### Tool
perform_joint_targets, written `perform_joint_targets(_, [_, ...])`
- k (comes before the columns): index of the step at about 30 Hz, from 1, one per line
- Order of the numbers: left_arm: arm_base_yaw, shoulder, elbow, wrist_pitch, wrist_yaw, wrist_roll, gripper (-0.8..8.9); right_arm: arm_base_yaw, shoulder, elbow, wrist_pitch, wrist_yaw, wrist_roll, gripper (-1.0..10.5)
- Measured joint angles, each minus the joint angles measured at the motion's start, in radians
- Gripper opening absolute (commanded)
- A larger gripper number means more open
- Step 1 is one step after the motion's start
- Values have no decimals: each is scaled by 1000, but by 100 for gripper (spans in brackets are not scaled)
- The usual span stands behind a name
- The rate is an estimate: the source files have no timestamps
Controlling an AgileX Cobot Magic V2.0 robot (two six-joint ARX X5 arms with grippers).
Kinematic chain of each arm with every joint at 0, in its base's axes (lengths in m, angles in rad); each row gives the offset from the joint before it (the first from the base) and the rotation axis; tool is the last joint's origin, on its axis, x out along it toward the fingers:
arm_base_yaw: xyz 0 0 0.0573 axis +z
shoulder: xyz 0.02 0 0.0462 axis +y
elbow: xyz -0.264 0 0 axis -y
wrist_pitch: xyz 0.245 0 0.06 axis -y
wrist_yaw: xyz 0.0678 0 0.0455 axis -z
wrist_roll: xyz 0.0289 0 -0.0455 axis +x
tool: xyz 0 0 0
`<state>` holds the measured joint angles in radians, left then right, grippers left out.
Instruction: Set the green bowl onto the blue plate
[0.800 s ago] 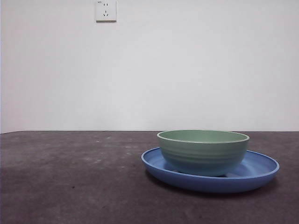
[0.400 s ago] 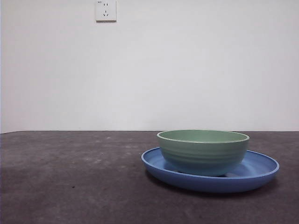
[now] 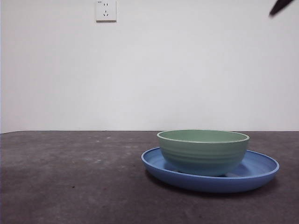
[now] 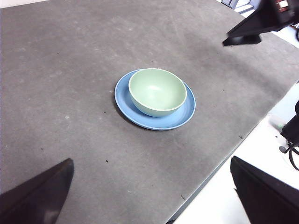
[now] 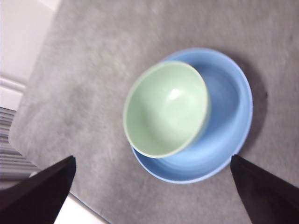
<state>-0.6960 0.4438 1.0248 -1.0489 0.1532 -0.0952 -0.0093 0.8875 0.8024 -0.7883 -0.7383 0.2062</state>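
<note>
On the grey table point(image 3: 70, 177) the green bowl point(image 3: 203, 151) sits upright inside the blue plate point(image 3: 261, 168), off-centre, while both grippers, left gripper point(image 4: 149, 196) and right gripper point(image 5: 149, 196), hover above with jaws spread and empty.

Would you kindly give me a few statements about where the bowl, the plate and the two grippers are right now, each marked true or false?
1. The green bowl sits inside the blue plate. True.
2. The bowl is tipped on its side. False: it stands upright, opening up.
3. The right gripper is shut on the bowl. False: its jaws stand wide apart above the bowl, touching nothing.
4. The left gripper is open and well away from the dishes. True.
5. The bowl is centred on the plate. False: it sits toward one rim.
</note>
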Motion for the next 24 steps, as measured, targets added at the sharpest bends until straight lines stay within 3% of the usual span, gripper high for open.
perform_joint_targets(6, [0, 0, 0, 7, 0, 0, 594, 0, 192, 0, 17, 0, -15, 608])
perform_joint_targets(13, [0, 0, 0, 7, 0, 0, 594, 0, 387, 0, 167, 0, -45, 486])
perform_joint_targets(18, [0, 0, 0, 7, 0, 0, 594, 0, 491, 3, 229, 1, -47, 470])
perform_joint_targets(21, [0, 0, 0, 7, 0, 0, 594, 0, 549, 5, 264, 5, -49, 350])
perform_joint_targets(24, [0, 0, 0, 7, 0, 0, 594, 3, 597, 6, 303, 7, -51, 318])
